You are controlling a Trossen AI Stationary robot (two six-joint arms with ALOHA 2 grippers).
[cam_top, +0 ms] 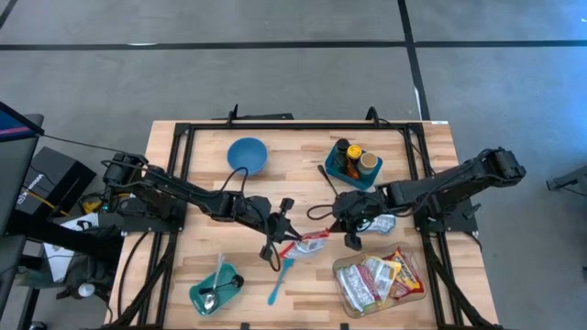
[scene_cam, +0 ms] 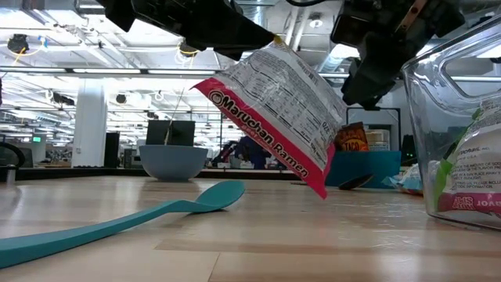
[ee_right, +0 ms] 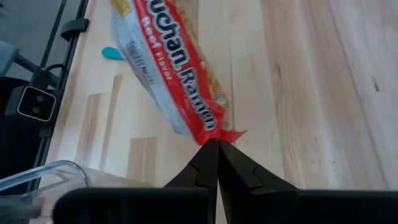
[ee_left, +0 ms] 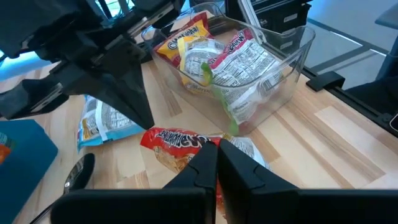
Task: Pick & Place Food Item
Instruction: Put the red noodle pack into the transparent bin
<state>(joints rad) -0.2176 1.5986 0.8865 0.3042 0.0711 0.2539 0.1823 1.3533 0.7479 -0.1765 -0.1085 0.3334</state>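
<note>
Ramen: I am seeing the ramen packet [scene_cam: 274,113] hanging tilted above the table [cam_top: 303,197], clear of the wood, between both grippers, just beside the clear bin [cam_top: 379,280].
Left gripper: the left gripper [ee_left: 216,149] is pinching one end of the packet, fingers closed on its edge.
Right gripper: the right gripper [ee_right: 217,142] is pinching the red corner seam at the opposite end, fingers closed on it.
Bin: the bin is holding several food packets and is sitting at the near right of the table.
Hidden: in the high view the arms are covering only the gripped edges of the packet; most of it is showing. In the low view both grippers are cut off at the upper edge. The silver packet [cam_top: 383,223] beside the right arm is hard to read.
Edges: the teal spatula [cam_top: 282,280] is lying on the wood under and beside the packet.
Room: bare wood is lying between spatula and bin. The blue bowl [cam_top: 247,154] and the teal box of bottles [cam_top: 353,165] are standing well apart at the far side; a teal tray [cam_top: 216,291] with a spoon is sitting near the front left.
</note>
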